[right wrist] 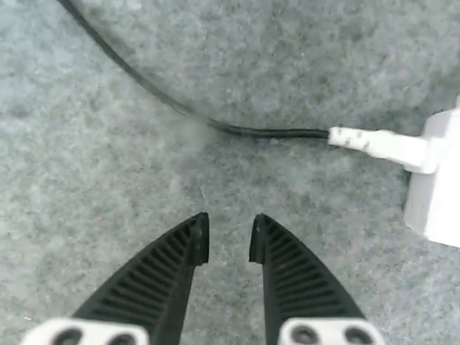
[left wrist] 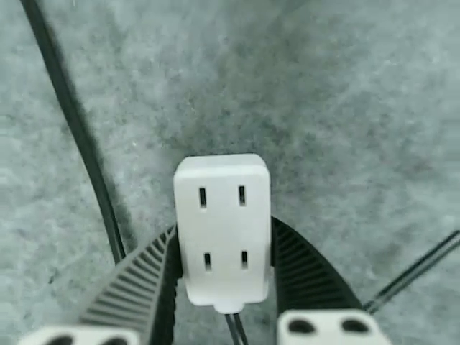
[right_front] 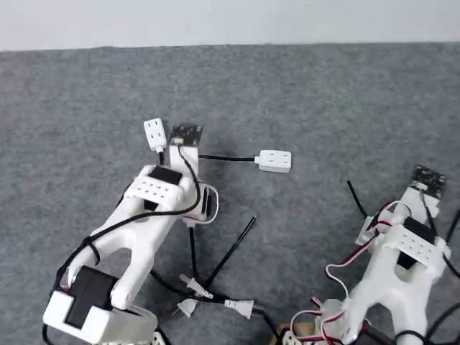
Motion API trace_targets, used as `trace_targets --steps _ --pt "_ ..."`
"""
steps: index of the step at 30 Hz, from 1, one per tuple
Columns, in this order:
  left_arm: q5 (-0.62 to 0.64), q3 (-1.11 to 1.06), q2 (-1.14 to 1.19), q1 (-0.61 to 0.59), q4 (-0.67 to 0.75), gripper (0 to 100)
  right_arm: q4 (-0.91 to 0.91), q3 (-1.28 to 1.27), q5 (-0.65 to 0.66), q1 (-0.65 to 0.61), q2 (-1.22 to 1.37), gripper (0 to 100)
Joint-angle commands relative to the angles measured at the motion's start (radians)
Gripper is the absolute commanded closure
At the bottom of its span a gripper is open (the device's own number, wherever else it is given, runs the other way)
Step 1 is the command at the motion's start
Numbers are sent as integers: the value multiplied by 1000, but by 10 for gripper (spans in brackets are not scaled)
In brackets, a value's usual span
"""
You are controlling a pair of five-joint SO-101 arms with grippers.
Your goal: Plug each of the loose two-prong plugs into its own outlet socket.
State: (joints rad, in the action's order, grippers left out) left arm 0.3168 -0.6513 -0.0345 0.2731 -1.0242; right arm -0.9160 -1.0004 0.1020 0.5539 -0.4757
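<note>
A white outlet socket [left wrist: 221,223] with two pairs of slots lies on the grey carpet between the fingers [left wrist: 140,280] of my left gripper [left wrist: 224,233], which is shut on its sides. In the high view this socket [right_front: 154,134] sits mostly hidden under the left arm [right_front: 154,198]. A second white socket [right_front: 274,160] lies to the right on a black cord. Three loose two-prong plugs [right_front: 195,286] [right_front: 187,307] [right_front: 241,307] lie near the front edge. My right gripper [right wrist: 228,237] hovers over bare carpet, slightly open and holding nothing, beside a white socket-like block [right wrist: 435,194].
Black cords [right_front: 230,251] cross the carpet between the arms and tangle near the plugs. One cord [left wrist: 72,122] runs beside the held socket; another [right wrist: 144,79] leads into the white block. The right arm [right_front: 402,251] stands at the right edge. Open carpet stretches behind.
</note>
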Motion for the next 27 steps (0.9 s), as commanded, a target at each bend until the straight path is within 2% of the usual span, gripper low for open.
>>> trace_targets --steps 1,9,15,18,27 --pt "-14 1 40 -2 58 988 18 8 -2 -19 -33 891" --pt "-14 134 141 -2 26 972 19 8 0 -19 -33 891" --pt "-8 197 175 -11 -37 806 22 -8 48 -27 -33 891" --pt "-8 193 147 -12 -40 769 22 -14 54 -61 -33 891" --pt "-15 39 -51 -3 -37 764 22 -17 57 -71 -33 891"
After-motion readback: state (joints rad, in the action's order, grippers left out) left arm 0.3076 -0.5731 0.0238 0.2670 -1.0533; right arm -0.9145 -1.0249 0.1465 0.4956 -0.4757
